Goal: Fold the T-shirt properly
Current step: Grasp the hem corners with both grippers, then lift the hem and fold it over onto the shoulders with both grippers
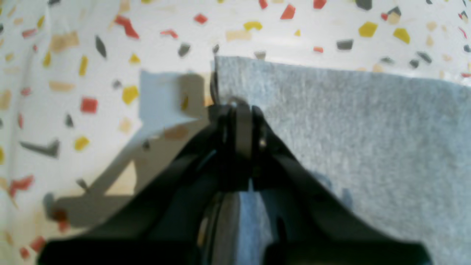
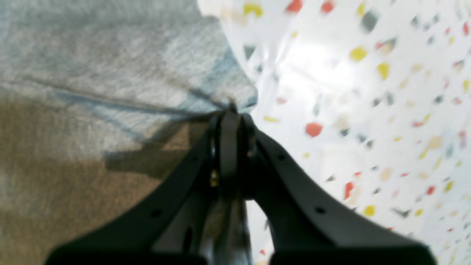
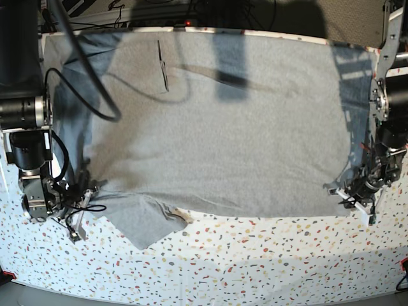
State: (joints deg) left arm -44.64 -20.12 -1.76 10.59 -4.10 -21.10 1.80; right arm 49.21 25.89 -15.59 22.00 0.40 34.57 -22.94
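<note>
1. You see the T-shirt (image 3: 217, 121) spread flat across the speckled desk (image 3: 255, 255), reaching its far edge.
2. Your left gripper (image 1: 235, 106) is pinched on the T-shirt's corner near the desk's right edge.
3. Your right gripper (image 2: 232, 110) is clamped on the T-shirt's edge at the left.

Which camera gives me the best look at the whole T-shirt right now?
The base view: it shows the whole grey T-shirt spread flat, one sleeve at the near edge. The left wrist view shows only the corner pinched by the left gripper; the right wrist view shows only the blurred corner pinched by the right gripper.
</note>
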